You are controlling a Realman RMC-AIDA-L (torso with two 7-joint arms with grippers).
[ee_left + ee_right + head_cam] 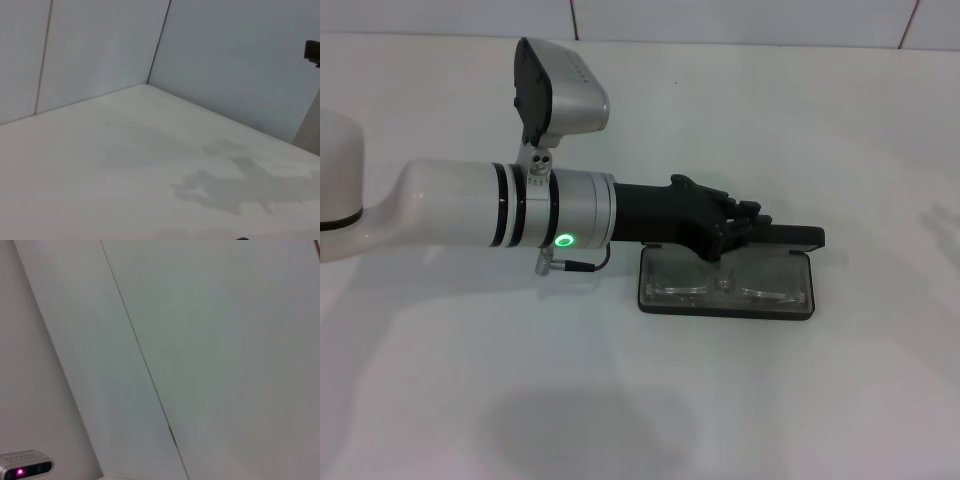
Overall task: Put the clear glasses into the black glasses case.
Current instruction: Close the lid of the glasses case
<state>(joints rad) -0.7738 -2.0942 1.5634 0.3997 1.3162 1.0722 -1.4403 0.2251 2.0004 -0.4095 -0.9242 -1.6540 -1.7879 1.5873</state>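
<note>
The black glasses case (pixel 653 296) lies open on the white table just right of centre in the head view, its lid (pixel 802 237) folded back on the far side. The clear glasses (pixel 760 287) lie inside the case's tray, lenses side by side. My left arm reaches in from the left, and its black gripper (pixel 728 246) hangs over the far edge of the tray, at the lid behind the glasses. Whether it touches them I cannot tell. The right gripper is out of view.
The white table (pixel 620 400) runs to white walls (pixel 225 60) at the back. The left wrist view holds table, wall corner, the arm's shadow (pixel 240 187) and a dark object at the right edge. A small grey device with a magenta light (pixel 22 467) shows in the right wrist view.
</note>
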